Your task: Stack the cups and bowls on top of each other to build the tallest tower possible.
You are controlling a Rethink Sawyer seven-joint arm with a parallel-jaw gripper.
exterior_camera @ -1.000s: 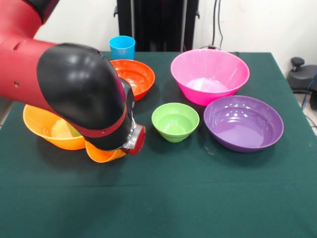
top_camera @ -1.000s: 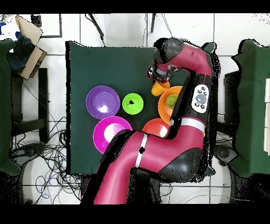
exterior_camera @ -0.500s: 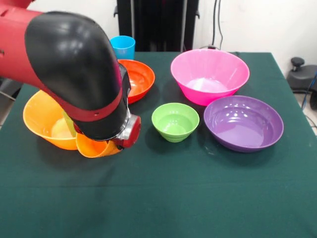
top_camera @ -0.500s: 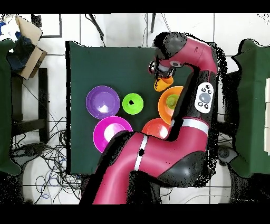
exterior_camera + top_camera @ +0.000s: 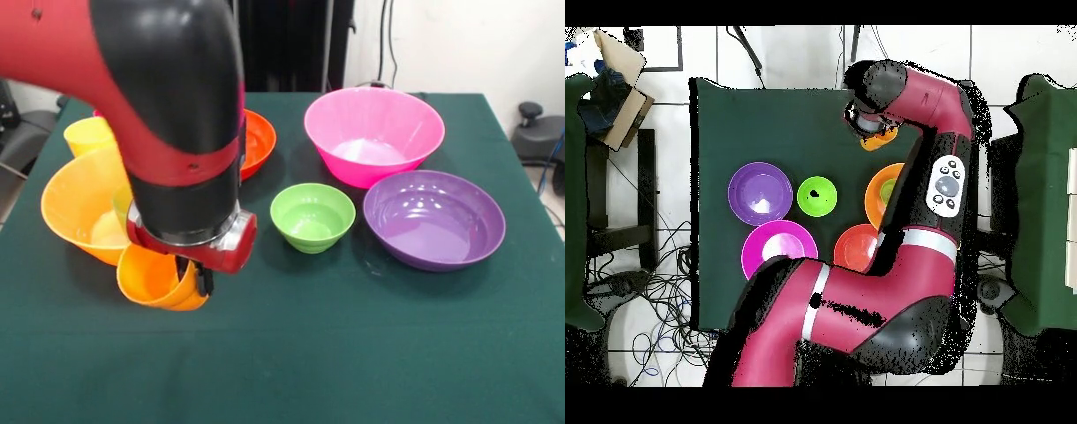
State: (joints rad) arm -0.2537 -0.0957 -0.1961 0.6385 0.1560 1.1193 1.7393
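Lower left of the front view, nearest the camera: the pincer [image 5: 199,276] grips an orange cup [image 5: 159,279], tilted with its mouth facing upper left, one dark finger clamped on its rim. The cup hangs just beside the large orange bowl [image 5: 78,208], at that bowl's near edge; whether it touches the green worktop [image 5: 353,353] I cannot tell. Above it, the red and black arm [image 5: 168,115] fills the upper left of the frame. Moving back, center: the small green bowl [image 5: 312,216] sits upright, and to its right the purple bowl [image 5: 433,220], close beside it. Further back, the pink bowl [image 5: 373,134] stands upper center-right, and the red-orange bowl [image 5: 257,140] peeks out from behind the arm. Far left, a yellow cup [image 5: 88,135] shows beyond the orange bowl's rim. From overhead, the cup [image 5: 876,139] peeks from under the wrist in the upper center, above the orange bowl [image 5: 883,190].
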